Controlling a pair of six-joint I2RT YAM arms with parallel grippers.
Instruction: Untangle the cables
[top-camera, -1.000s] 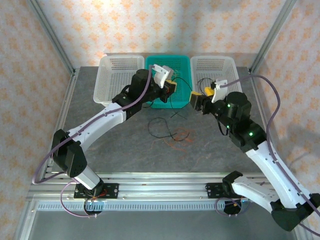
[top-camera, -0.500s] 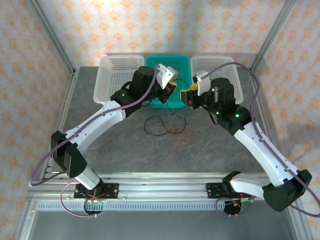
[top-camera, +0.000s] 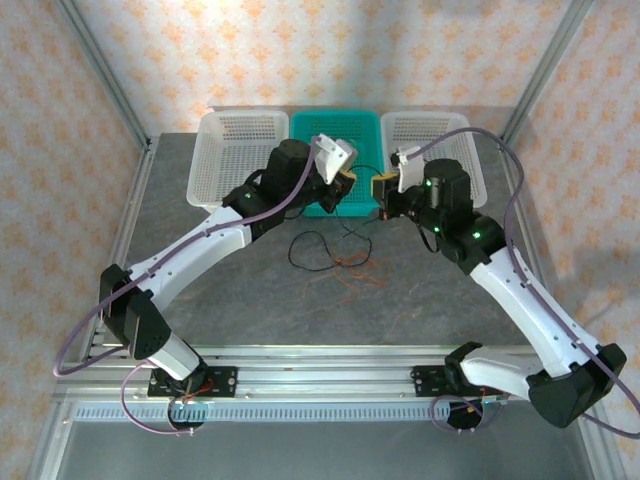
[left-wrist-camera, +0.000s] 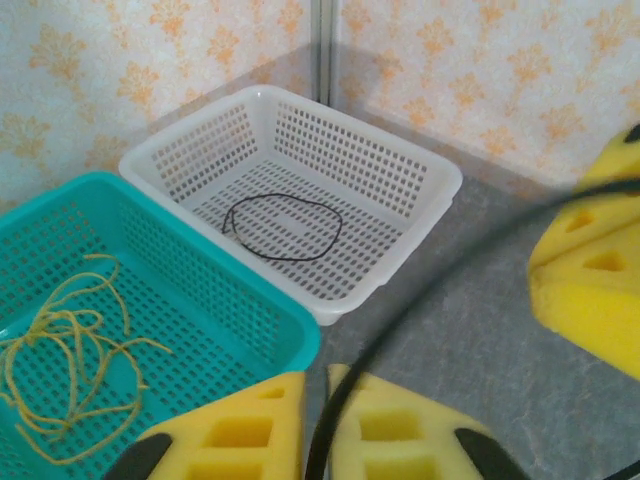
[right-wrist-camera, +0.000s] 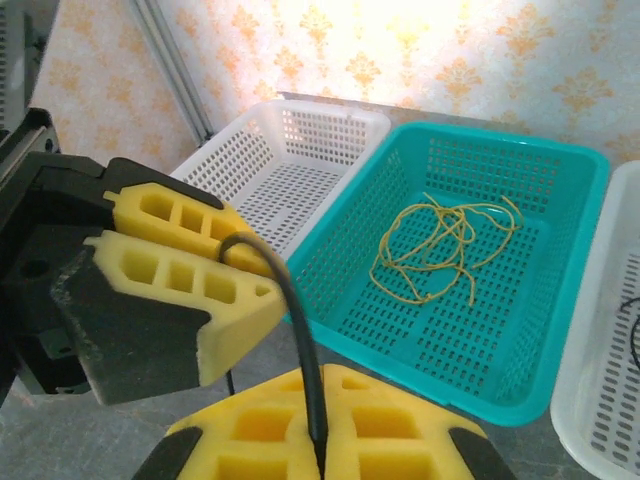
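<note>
Since a second ago the right arm has been swung in from the right towards the far middle of the table (top-camera: 400, 310), and the right gripper (top-camera: 384, 192) has been closed on the black cable (right-wrist-camera: 303, 370). Both arms are stretched forward and inward, and the left gripper (top-camera: 345, 186), likewise clamped on that cable, is faced closely just before the teal basket (top-camera: 335, 118). The cable's slack loop is laid near the table's middle beside an orange cable (top-camera: 355, 272).
</note>
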